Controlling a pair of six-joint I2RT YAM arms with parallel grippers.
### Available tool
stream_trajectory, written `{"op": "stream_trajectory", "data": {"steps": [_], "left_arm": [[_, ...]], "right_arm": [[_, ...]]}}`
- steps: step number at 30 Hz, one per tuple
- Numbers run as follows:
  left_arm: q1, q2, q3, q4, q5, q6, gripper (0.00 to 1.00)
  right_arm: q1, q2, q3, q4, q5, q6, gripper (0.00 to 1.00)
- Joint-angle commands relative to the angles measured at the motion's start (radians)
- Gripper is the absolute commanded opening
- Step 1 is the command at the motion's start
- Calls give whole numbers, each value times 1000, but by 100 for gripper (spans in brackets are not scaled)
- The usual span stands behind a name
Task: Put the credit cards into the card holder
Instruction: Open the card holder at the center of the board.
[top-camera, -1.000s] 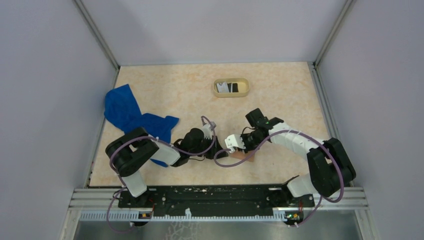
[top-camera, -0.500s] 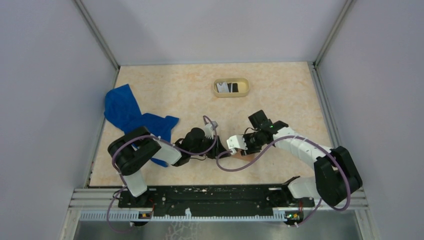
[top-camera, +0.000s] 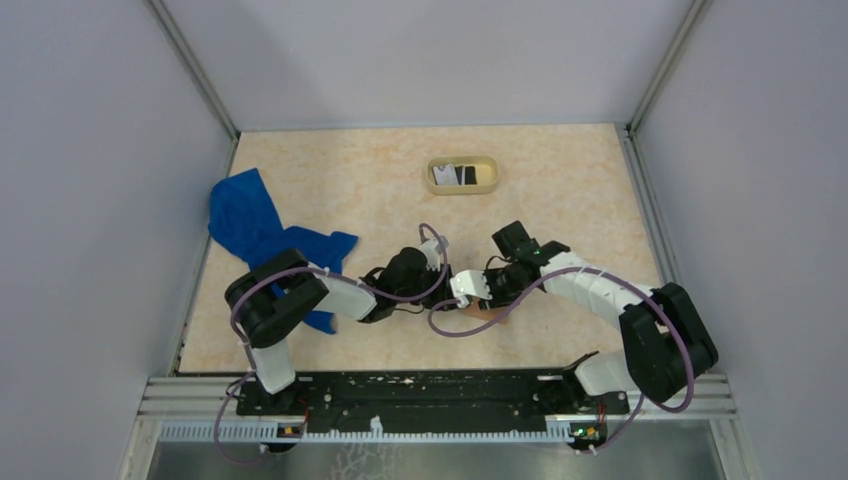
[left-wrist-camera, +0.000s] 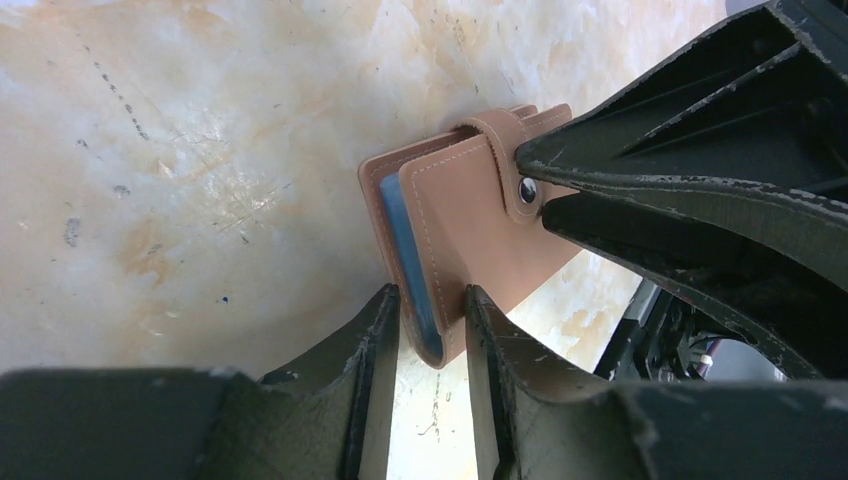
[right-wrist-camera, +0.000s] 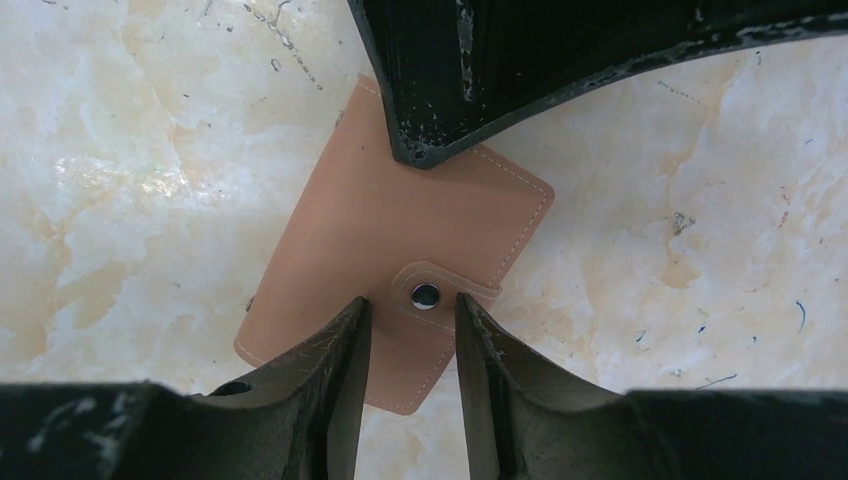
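Currently both arms reach toward the near middle of the bench (top-camera: 340, 170), their hands meeting over the card holder (right-wrist-camera: 380, 230). The holder lies on the marbled surface between the two hands, its tan outer face up in the right wrist view. Its strap (right-wrist-camera: 455, 283) is folded over one long edge and shows a small metal snap (right-wrist-camera: 425, 295).

The left hand (left-wrist-camera: 430, 300) comes at the holder from one short end. Its fingers stand a little apart, and the holder's edge fills the gap between them. A strip of the blue-grey inner face (left-wrist-camera: 405, 250) shows between the tan layers there, so this hand appears clamped on that edge.

The right hand (right-wrist-camera: 410, 303) sits at the strap side, its fingers part way apart with the snap between the tips. In the left wrist view the two fingertips close in on the strap from either side. Whether they actually press on it cannot be told.

Farther back on the bench, well apart from the hands, stands an oval tan tray (top-camera: 493, 176). The white card (top-camera: 445, 175) and the black card (top-camera: 469, 175) lie side by side inside it. A crumpled blue cloth (top-camera: 250, 225) lies at the left side of the bench, partly under the left arm.
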Motion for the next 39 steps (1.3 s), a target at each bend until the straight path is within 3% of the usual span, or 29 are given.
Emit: {"op": "stream_trajectory", "data": {"steps": [1,12,29,39], "left_arm": [[-7,27,27,-64,-21,19,34],[-9,25,10,-48,-19,14,21],[-9,14,-16,-23,-31,4,15],[-9,8,-22,-15,-32,5,15]], "right_arm": [[26,34,-13,68,15,20,37],[43,30,2,65,-28,60,37],[41,-39,25,53,-74,104,39],[41,5,33,40,30,96,37]]}}
